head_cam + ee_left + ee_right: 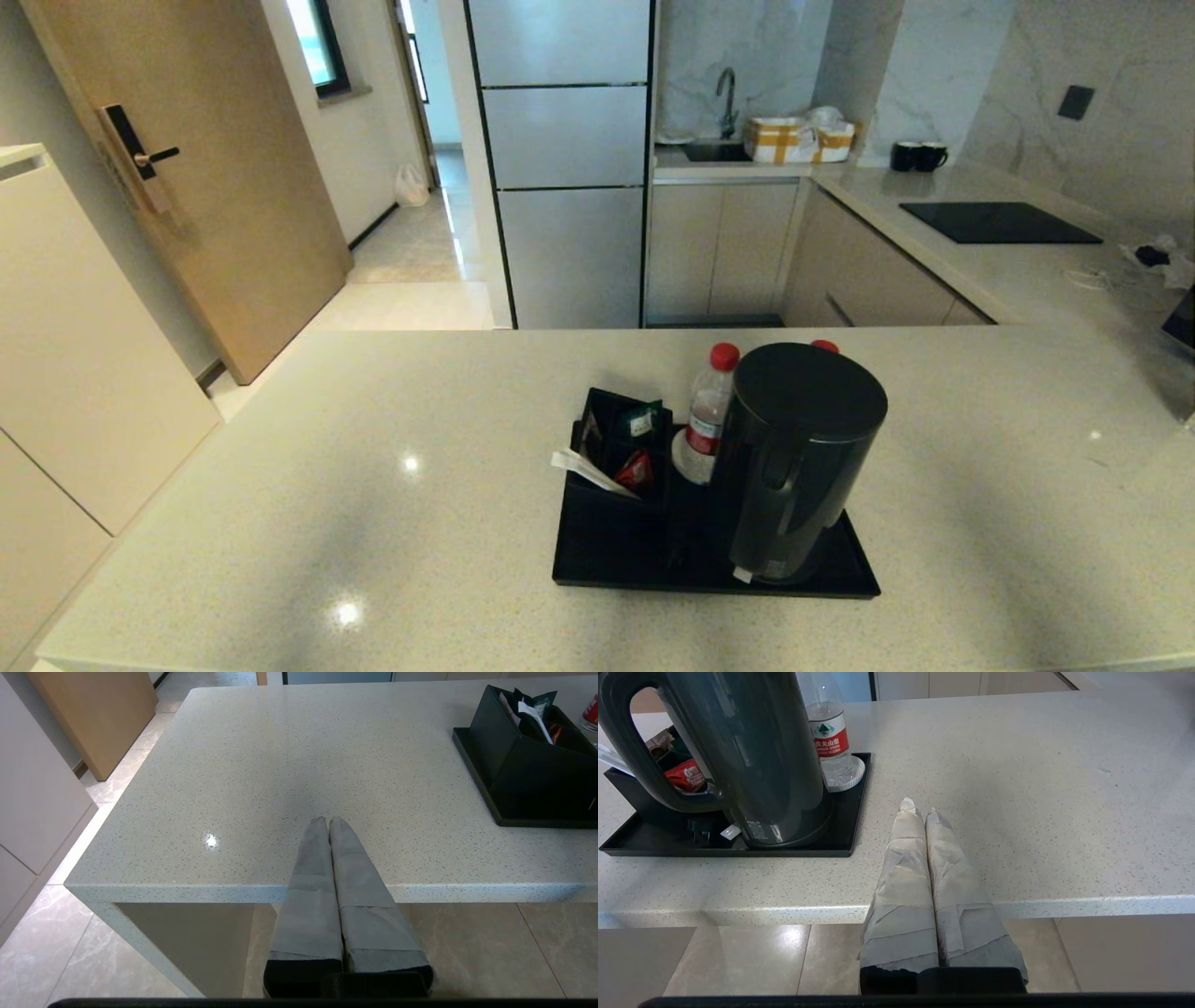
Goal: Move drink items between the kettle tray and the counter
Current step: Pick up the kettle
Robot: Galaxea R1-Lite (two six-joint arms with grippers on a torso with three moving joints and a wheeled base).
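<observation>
Found the kettle (794, 457) upright at the near right of the kettle tray (607, 560), handle turned toward the robot, presumably docked there on its base. Found one water bottle (707, 420) standing on a white coaster (684, 464) just left of and behind the kettle. Found the second water bottle (829, 742) on its own coaster at the tray's far right corner, with little more than its red cap showing past the kettle from the head. Noted the sachet box (597, 425) filling the tray's far left, packets and a stirrer sticking out. Saw nothing of the drink items out on the counter (327, 485). Judged the task not yet begun, everything being packed onto the tray as a tidy set. Saw the left gripper (328, 821) over the counter's near edge, well apart from the tray, its taped fingers pressed together on nothing. Saw the right gripper (920, 807) likewise closed and empty, near the tray's right side. Judged both merely parked, neither aimed at a bottle or the handle.
</observation>
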